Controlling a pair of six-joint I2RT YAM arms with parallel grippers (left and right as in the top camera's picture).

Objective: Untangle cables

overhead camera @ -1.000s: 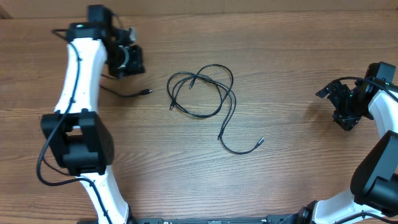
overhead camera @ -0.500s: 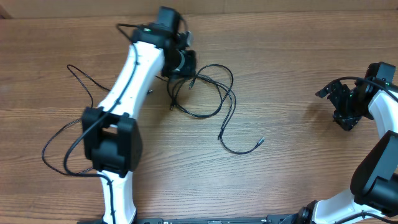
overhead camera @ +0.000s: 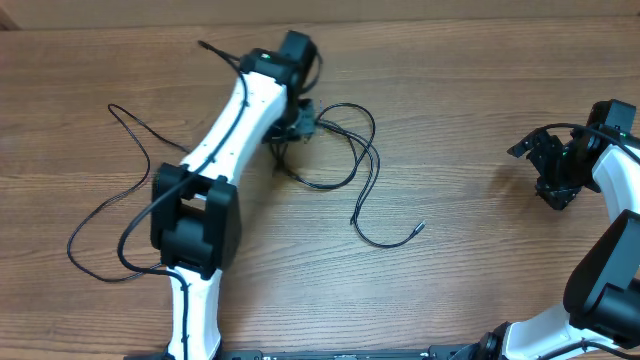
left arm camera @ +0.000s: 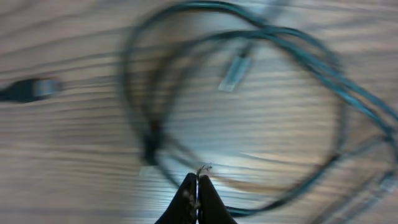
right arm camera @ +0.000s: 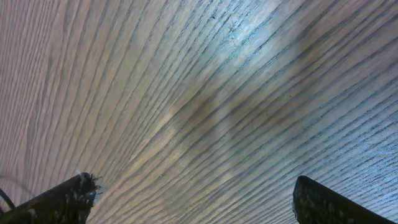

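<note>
At the left gripper (left arm camera: 197, 198): jaws pressed tip to tip, nothing clearly pinched between them, well above the left edge of the tangle. Around it, the thin black cables (overhead camera: 371, 125), looped over one another near the middle of the brown wood-grain table (overhead camera: 480, 80), one long tail running out to a small silver-tipped plug (overhead camera: 420, 226). Well apart at the right edge, the right gripper (right arm camera: 193, 186), spread wide over bare wood and holding nothing.

Judged as the step in hand: taking hold of one strand to draw it clear. To do that well, open over a single strand away from the crossings, close on that strand alone, then pull slowly outward from the loops, watching for a second cable dragging along. Probably easier to begin with the free tail than with the middle of the knot.

Hard to make out: the left wrist view, badly smeared, so contact between closed tips and any strand unconfirmed. Hidden beneath the long white arm (overhead camera: 235, 120): the left side of the tangle. No way to count the cables or trace the crossings.
</note>
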